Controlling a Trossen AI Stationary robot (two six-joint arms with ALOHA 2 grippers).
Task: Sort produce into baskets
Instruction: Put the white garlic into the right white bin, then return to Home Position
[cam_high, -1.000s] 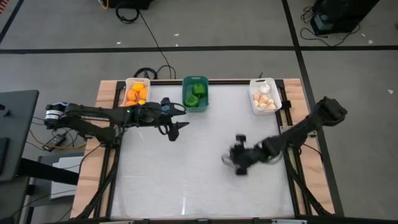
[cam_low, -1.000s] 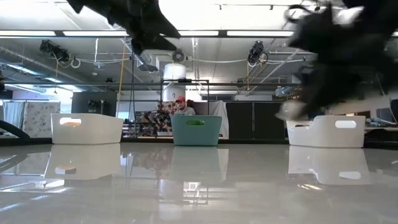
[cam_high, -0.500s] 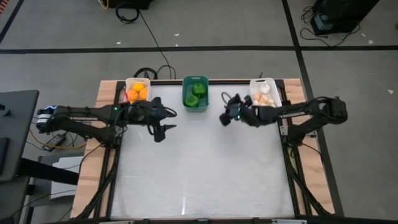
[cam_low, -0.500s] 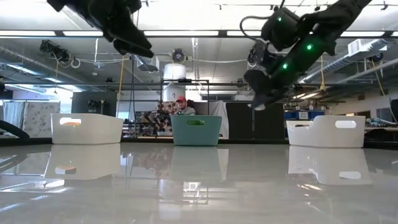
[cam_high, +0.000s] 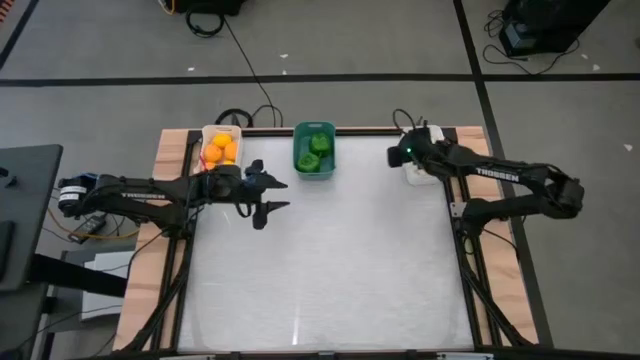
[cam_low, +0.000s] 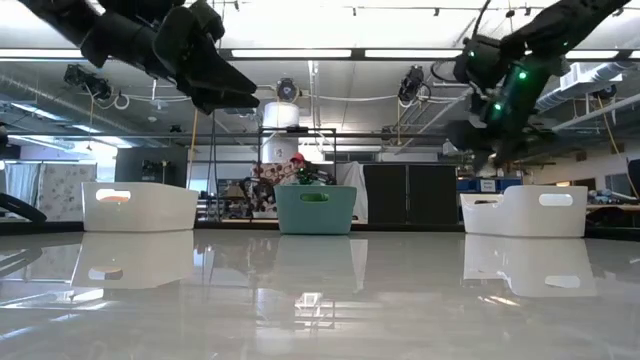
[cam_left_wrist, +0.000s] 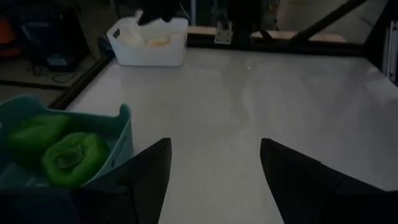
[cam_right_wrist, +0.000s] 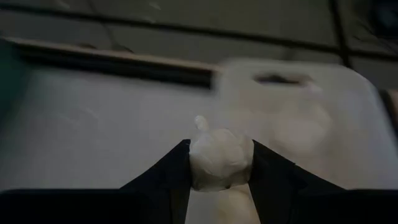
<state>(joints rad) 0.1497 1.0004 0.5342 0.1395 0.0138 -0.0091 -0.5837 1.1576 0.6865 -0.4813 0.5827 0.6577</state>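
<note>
Pale garlic bulb (cam_right_wrist: 220, 158) sits pinched in my right pincer (cam_right_wrist: 219, 163) by the white bin (cam_high: 424, 160); my left pincer (cam_left_wrist: 214, 163) hangs wide, empty, over the bench (cam_high: 330, 260).

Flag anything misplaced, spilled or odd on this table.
Nothing stands out. Oranges, green peppers and garlic each sit in their own basket. The right end effector holds one garlic bulb.

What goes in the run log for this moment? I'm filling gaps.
right hand: shut on garlic bulb, by right white basket | left hand: open, empty, between orange basket and teal basket
</note>
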